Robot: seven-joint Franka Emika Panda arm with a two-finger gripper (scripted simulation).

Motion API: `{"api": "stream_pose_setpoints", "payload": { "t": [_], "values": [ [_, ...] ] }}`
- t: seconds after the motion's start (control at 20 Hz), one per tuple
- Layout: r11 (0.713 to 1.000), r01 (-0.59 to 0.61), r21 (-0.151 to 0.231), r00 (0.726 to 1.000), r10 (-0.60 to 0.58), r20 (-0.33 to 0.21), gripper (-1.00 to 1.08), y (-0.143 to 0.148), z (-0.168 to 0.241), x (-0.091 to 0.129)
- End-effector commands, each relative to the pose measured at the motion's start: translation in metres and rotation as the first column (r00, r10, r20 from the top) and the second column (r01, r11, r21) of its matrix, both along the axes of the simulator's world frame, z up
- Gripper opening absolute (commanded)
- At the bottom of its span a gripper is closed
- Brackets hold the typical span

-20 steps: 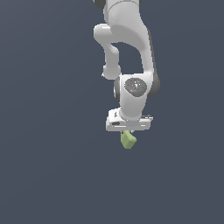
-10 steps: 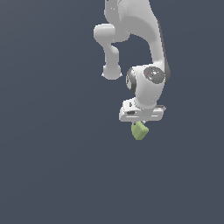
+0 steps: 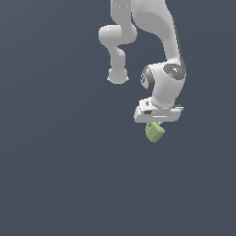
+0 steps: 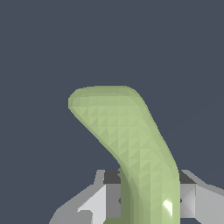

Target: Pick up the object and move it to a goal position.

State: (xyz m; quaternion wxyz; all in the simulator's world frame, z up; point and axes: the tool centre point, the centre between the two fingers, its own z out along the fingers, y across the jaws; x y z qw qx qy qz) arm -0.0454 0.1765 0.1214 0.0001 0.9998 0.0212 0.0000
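The object is a small light yellow-green bent chunk. It hangs under my white gripper in the exterior view, right of centre. The gripper is shut on it and holds it in the air above the dark grey floor. In the wrist view the object fills the middle, curving away from the gripper, with a finger pressed against each side of its near end. The fingertips are mostly hidden by the object in the exterior view.
The white arm reaches down from the top of the exterior view. A plain dark grey surface lies all around. No goal marker shows.
The arm has carried the object steadily toward the exterior view's right and a little up. The gripper has stayed shut on it.
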Motion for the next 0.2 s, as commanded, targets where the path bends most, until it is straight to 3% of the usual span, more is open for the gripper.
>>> {"api": "stream_pose_setpoints", "payload": {
  "t": [0.0,0.15],
  "values": [
    [1.0,0.002,0.0,1.0,-0.002,0.0,-1.0,0.0006,0.0004,0.0],
    [1.0,0.002,0.0,1.0,-0.002,0.0,-1.0,-0.0015,-0.0001,0.002]
  ]
}}
